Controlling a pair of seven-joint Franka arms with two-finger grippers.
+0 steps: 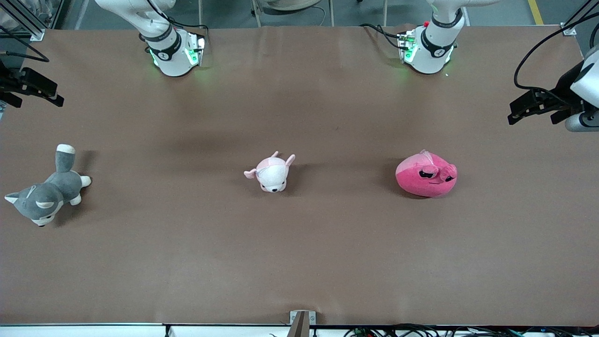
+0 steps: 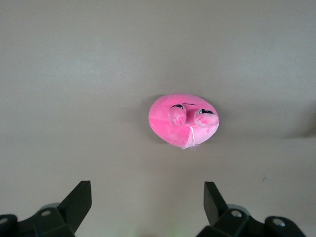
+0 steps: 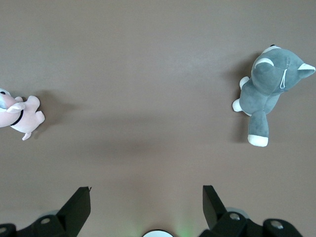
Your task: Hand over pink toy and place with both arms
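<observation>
The pink toy (image 1: 426,173) lies on the brown table (image 1: 299,262), toward the left arm's end; the left gripper (image 2: 148,202) hangs high over it with fingers (image 2: 79,200) spread wide, the toy well clear of both tips; a pale puppy plush (image 1: 271,173) sits mid-table; a grey cat plush (image 1: 47,192) lies toward the right arm's end, where the right gripper (image 3: 146,202) hangs, fingers apart and empty.

Pink toy (image 1: 425,175): soft matt plush. Table (image 1: 299,262): matt brown covering, faintly creased. Arm bases (image 1: 174,51): glossy white plastic.
</observation>
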